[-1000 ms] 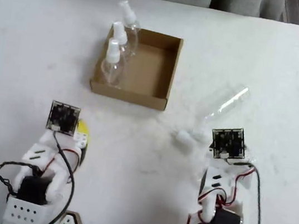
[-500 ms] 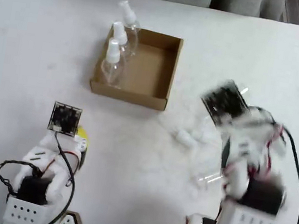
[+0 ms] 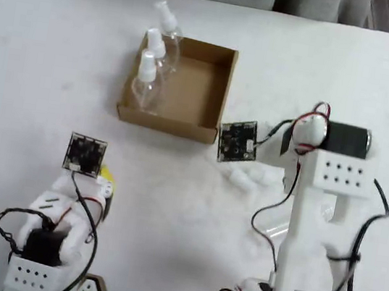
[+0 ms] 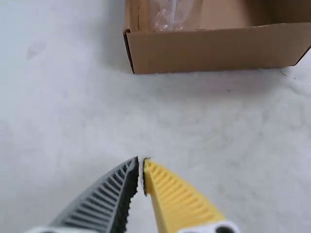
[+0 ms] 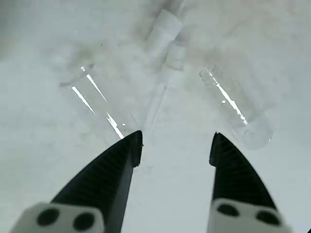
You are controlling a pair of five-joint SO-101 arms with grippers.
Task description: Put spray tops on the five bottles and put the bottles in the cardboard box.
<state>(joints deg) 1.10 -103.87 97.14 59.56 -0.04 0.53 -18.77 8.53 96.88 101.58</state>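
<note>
The cardboard box [image 3: 213, 97] stands at the table's middle back, with three clear bottles [image 3: 147, 83] wearing white spray tops along its left side. In the right wrist view my right gripper [image 5: 177, 136] hangs open above the table. Past its black fingers lie two capless clear bottles, one [image 5: 95, 102] to one side and the other [image 5: 236, 110] opposite. Two loose white spray tops [image 5: 167, 41] lie between them. The right arm [image 3: 323, 168] stretches toward the box corner, above the spray tops [image 3: 242, 179]. My left gripper [image 4: 142, 167] rests shut and empty in front of the box [image 4: 214, 46].
The left arm [image 3: 59, 220] sits folded at the near left edge. White tabletop [image 3: 53, 59] lies open left of the box and between the two arms.
The right arm has risen from its folded rest at the near edge and swung forward and left, toward the box corner. The left arm has stayed put.
</note>
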